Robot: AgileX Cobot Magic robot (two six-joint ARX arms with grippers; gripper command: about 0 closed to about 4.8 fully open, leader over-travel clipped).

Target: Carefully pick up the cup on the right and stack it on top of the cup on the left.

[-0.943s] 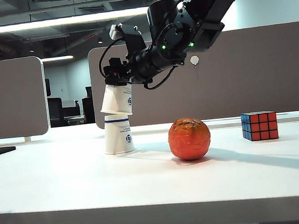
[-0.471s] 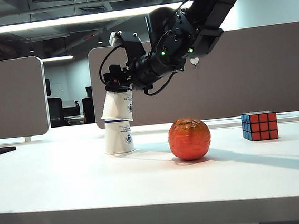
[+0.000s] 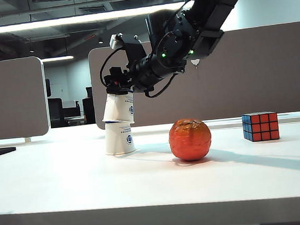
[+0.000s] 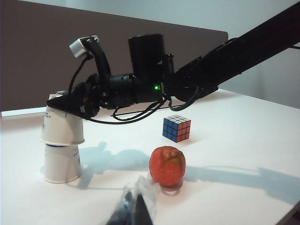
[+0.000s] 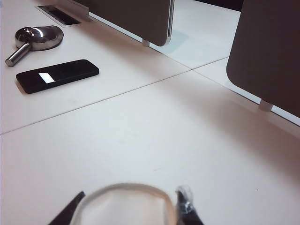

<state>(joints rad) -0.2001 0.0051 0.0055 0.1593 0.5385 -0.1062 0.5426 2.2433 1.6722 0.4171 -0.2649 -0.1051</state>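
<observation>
- Right gripper (image 3: 117,88) reaches across to the left part of the exterior view, clamped on the base end of an inverted white paper cup, the upper cup (image 3: 118,107).
- Upper cup is slightly tilted; its wider end sits over the top of the lower cup (image 3: 119,138), which stands inverted on the white table (image 3: 146,187). The two cups meet or overlap; whether the upper one is fully seated cannot be told.
- Left wrist view confirms: upper cup (image 4: 62,125) sits over lower cup (image 4: 61,162), with the right gripper (image 4: 70,104) closed across its top.
- Right wrist view: the cup's round end (image 5: 126,206) fills the space between the two dark fingers (image 5: 185,206); the right gripper (image 5: 126,208) is held apart by the cup.
- Left gripper (image 4: 133,208) shows only as a dark blurred tip low in its own view, well back from the cups; its opening cannot be told.
- Orange (image 3: 190,139) rests on the table just right of the cups, apart from them.
- Rubik's cube (image 3: 260,126) stands farther right, well apart.
- Black phone (image 5: 57,75) and metal scoop (image 5: 35,40) lie on the table beyond.
</observation>
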